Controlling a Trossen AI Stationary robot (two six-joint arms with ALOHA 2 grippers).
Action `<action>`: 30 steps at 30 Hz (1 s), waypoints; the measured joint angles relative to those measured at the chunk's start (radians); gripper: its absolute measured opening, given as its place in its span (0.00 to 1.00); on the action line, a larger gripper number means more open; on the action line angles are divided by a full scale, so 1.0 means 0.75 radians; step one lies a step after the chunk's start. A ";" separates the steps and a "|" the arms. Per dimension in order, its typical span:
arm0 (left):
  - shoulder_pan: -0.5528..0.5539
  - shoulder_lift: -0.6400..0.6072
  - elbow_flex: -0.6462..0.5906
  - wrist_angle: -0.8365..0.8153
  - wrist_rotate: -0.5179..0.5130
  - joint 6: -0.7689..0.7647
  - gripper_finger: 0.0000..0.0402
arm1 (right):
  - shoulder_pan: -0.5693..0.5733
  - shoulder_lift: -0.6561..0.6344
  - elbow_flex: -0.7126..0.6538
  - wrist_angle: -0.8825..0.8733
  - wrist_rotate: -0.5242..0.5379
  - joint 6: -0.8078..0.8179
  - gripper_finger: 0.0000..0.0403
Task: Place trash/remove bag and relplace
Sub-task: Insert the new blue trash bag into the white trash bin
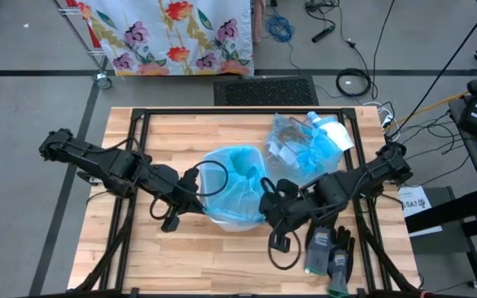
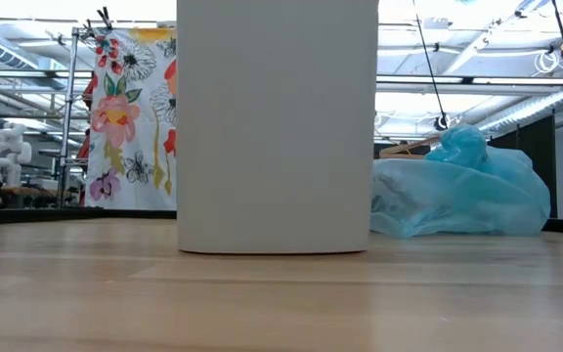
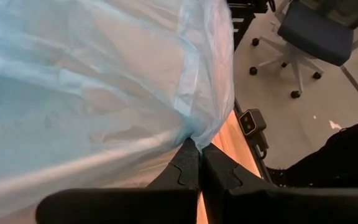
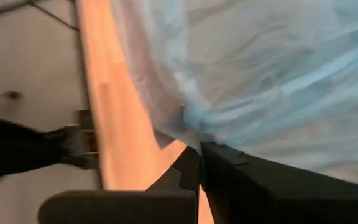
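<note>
Trash is not loose anywhere I can see; the full knotted blue bag (image 1: 305, 142) lies on the desk (image 1: 180, 257) behind the white bin (image 2: 277, 127), near the far right edge, and I judge the scraps are inside it, though its contents are too blurred to name. What I am working now is the fresh liner (image 1: 237, 184), pale blue and draped over the bin's mouth at the middle of the desk. My left hand (image 3: 199, 163) is clenched on the liner's rim at the bin's left side, and my right hand (image 4: 199, 163) is clenched on a fold of the same film at the right side. To do this well I would pull both sides outward and down together, keeping the film taut but not stretched to tearing, so the rim folds evenly over the bin's lip and the pocket stays open inside. Uneven pulling could tip the light bin or drag the liner off one side. A pair of grey-black gloves (image 1: 330, 252) lies close beside my right arm at the near edge, and the full bag sits just behind it, so my right elbow has little room to swing.
</note>
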 joint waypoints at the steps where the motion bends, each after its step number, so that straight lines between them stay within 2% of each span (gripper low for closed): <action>1: 0.000 0.000 0.000 0.000 -0.001 0.000 0.01 | 0.000 0.014 0.000 -0.020 0.035 -0.010 0.00; 13: -0.006 0.000 0.000 -0.003 -0.125 -0.012 0.01 | -0.002 0.142 0.000 -0.035 0.467 -0.061 0.00; 19: -0.048 0.000 0.000 -0.001 -0.130 -0.072 0.01 | -0.018 0.211 0.000 -0.034 0.473 -0.053 0.00; 25: -0.114 0.056 -0.007 -0.001 -0.163 -0.104 0.01 | -0.042 0.235 -0.001 -0.065 0.465 0.060 0.00; 30: -0.163 0.123 -0.018 -0.046 -0.282 -0.104 0.01 | -0.047 0.234 -0.001 -0.070 0.464 0.081 0.00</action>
